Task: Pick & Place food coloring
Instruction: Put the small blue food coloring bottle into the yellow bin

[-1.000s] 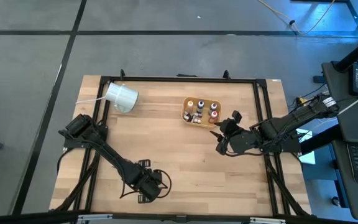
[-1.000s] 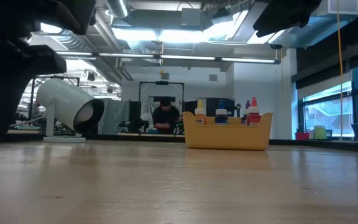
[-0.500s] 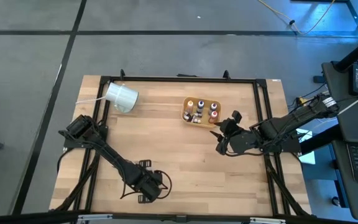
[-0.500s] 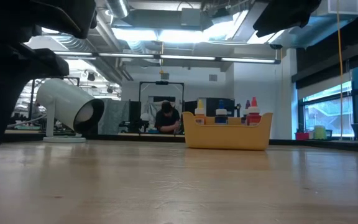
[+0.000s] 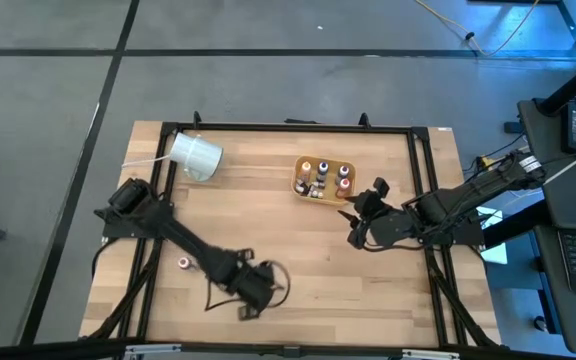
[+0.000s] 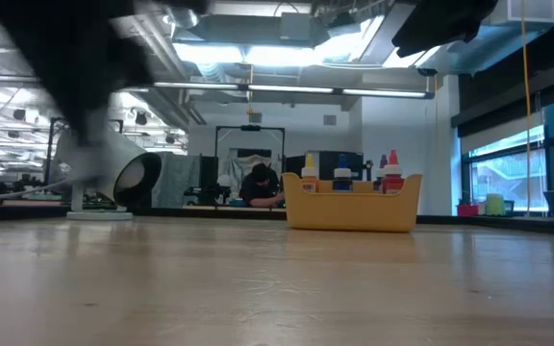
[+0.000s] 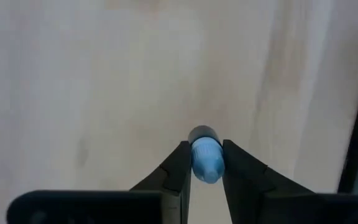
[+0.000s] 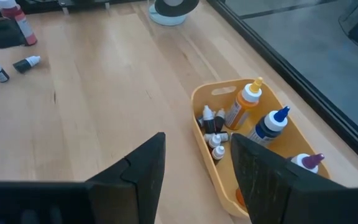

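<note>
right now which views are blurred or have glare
Low view: left arm smeared by motion, ceiling lights blown out. Left wrist view: soft all over, blue-capped bottle between the fingers. High view: left gripper slightly blurred. Right wrist view: sharp on the tray.

Left end effector (image 7: 202, 163) clamped, right (image 8: 196, 158) agape

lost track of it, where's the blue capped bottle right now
The blue capped bottle sits between the left gripper's fingers, over the table's near part in the high view.
</note>
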Tool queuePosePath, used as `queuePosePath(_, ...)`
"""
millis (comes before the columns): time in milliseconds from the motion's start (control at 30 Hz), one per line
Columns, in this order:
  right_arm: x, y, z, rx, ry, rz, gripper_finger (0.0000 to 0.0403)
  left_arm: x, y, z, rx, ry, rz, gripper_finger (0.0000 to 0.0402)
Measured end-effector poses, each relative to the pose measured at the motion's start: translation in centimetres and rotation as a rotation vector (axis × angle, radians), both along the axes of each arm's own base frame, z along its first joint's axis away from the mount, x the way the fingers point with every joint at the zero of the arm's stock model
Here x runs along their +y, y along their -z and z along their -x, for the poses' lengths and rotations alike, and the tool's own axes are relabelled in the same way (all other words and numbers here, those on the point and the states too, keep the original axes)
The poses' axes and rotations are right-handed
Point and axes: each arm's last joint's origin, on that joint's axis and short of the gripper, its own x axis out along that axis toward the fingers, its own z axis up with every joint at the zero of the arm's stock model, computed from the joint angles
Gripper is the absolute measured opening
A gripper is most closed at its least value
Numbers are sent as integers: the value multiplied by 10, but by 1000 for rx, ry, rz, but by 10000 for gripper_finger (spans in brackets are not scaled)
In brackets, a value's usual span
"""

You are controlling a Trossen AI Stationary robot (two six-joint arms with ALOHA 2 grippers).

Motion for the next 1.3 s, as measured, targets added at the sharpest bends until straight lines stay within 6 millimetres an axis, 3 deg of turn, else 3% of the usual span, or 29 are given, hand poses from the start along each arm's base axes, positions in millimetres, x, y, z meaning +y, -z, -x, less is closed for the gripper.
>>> queuePosePath(200,-7,-13,15,-42,14,-38,184,54,-33,-44,-161,-72,-47,64)
queuePosePath(433,-20,-35,46,-111,-23,-109,184,134,-62,-83,-395,-172,-369,64)
queuePosePath(533,-25,-42,58,-131,-23,-118,184,169,-70,-96,-488,-203,-394,64)
queuePosePath(767,-32,-43,74,-101,-21,-104,184,238,-56,-103,-460,-346,-339,65)
queuePosePath(933,-34,-40,76,-56,-3,-64,184,258,-38,-106,-412,-375,-337,65)
queuePosePath(1300,-35,-36,74,-21,18,-31,184,259,15,-123,-303,-346,-344,65)
